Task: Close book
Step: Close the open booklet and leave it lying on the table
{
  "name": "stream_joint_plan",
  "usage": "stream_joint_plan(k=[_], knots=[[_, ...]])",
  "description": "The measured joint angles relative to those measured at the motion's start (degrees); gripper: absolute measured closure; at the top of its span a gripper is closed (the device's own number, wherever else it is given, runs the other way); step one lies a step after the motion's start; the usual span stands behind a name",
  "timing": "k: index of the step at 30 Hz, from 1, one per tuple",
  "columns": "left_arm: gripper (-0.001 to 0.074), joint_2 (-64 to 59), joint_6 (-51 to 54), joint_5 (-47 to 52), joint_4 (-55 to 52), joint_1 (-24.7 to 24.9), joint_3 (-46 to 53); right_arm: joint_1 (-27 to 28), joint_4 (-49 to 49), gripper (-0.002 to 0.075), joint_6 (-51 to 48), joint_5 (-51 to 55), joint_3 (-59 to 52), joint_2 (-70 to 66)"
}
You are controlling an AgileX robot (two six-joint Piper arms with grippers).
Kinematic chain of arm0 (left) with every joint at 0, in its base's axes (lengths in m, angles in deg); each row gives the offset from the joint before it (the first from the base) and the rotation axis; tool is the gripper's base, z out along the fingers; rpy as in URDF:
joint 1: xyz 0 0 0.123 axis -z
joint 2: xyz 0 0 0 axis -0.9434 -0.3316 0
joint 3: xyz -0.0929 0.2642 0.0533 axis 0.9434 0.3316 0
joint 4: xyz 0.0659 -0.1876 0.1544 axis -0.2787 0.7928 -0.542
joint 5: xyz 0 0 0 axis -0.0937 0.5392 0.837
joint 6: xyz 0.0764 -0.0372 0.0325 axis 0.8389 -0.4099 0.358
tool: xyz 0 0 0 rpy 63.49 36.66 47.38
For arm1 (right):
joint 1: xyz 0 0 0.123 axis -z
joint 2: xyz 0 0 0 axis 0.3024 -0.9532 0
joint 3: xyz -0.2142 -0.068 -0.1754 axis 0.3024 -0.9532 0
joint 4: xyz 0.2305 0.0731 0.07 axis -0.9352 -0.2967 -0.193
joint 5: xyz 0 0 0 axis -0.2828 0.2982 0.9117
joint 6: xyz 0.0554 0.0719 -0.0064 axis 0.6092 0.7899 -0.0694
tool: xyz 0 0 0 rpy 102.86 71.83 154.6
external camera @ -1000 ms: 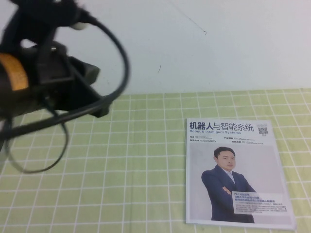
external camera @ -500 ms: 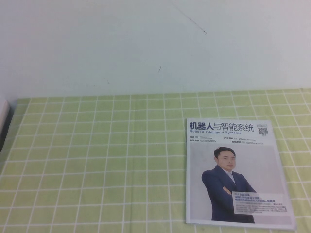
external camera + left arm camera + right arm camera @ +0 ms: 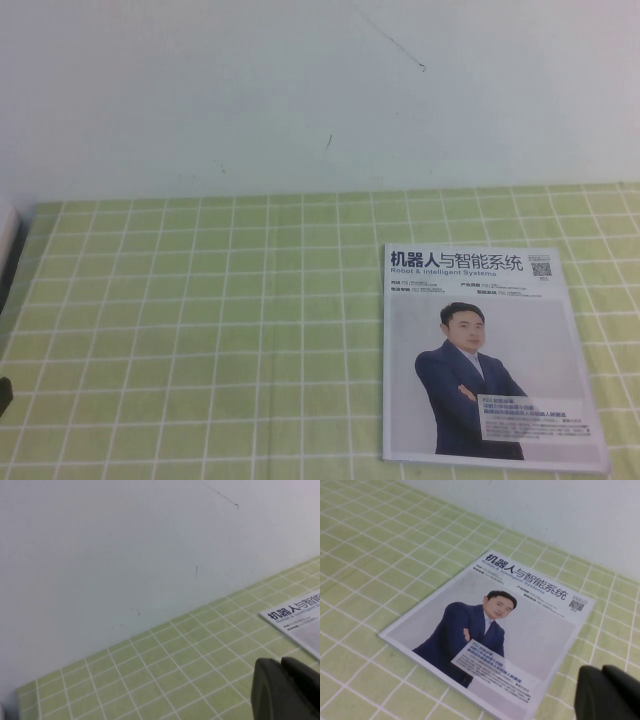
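The book is a magazine lying shut and flat on the green checked mat, cover up, with a man in a dark suit on it. It lies at the right side of the mat. The right wrist view shows the whole cover. My right gripper is shut and empty, hovering just off the book's corner without touching it. In the left wrist view my left gripper is shut and empty over bare mat, with only the book's title corner visible beside it. Neither gripper shows clearly in the high view.
A white wall rises along the mat's far edge. A white object pokes in at the left border, and a small dark shape sits lower on that same edge.
The left arm and its cables, which filled the upper left of the high view a second ago, have pulled out of sight. The book has not moved.
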Motion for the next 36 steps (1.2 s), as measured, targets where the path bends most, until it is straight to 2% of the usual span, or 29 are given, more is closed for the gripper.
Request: stream_joint_plan(k=[14,19,25,32,36], knots=[[0.0738,0.05,-0.41,0.01,-0.27,0.00,0.00,0.00,-0.28,0.0729,0.00,0.00,0.00,0.00],[0.0738,2.13,-3.85,2.52,-4.64,-0.89,0.10,0.00,-0.28,0.0729,-0.03,0.00,0.00,0.00],[0.0738,7.01,-1.83,6.67,6.13,-10.08,1.69,0.00,-0.28,0.0729,-0.03,0.00,0.00,0.00],[0.0738,11.58,20.22,0.87,22.53,-23.69,10.16,0.00,-0.28,0.0729,-0.03,0.00,0.00,0.00],[0.0738,12.27,22.71,-0.14,27.19,-26.45,17.17,0.00,-0.32,0.0729,-0.03,0.00,0.00,0.00]])
